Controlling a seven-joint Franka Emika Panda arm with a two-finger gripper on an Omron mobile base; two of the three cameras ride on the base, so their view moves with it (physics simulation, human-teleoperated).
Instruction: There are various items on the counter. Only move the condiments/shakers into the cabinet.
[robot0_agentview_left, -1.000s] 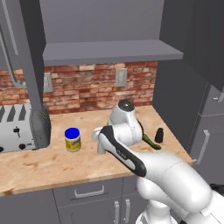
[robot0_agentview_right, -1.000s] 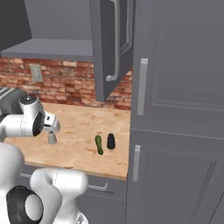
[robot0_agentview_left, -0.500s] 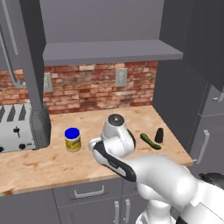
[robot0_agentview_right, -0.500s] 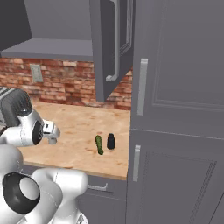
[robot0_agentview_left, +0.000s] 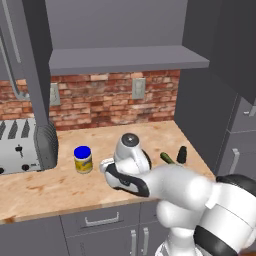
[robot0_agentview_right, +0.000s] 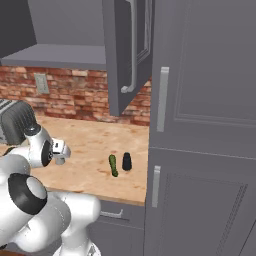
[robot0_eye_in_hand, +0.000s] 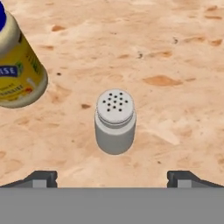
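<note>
Tool spread wide above the grey shaker on the desk.

The cabinet (robot0_agentview_left: 130, 60) hangs open over the desk (robot0_agentview_left: 65, 185). In the hand view, the yellow-labelled jar (robot0_eye_in_hand: 17, 70) sits at ten o'clock of the grey shaker (robot0_eye_in_hand: 115, 120), which stands upright between the tool's (robot0_eye_in_hand: 112, 177) tips, untouched. The black shaker (robot0_agentview_right: 127, 161) stands just beside the green vegetable (robot0_agentview_right: 113, 165).

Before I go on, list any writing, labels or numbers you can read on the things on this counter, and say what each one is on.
"SE": white letters on a blue band of the yellow jar's label, the end of a word cut off by the picture edge; the rest cannot be read.
Smaller marks lower on that label: too blurred to read.
Grey shaker: holes in its cap, no writing.
Black shaker, green vegetable, toaster: no readable text.
</note>
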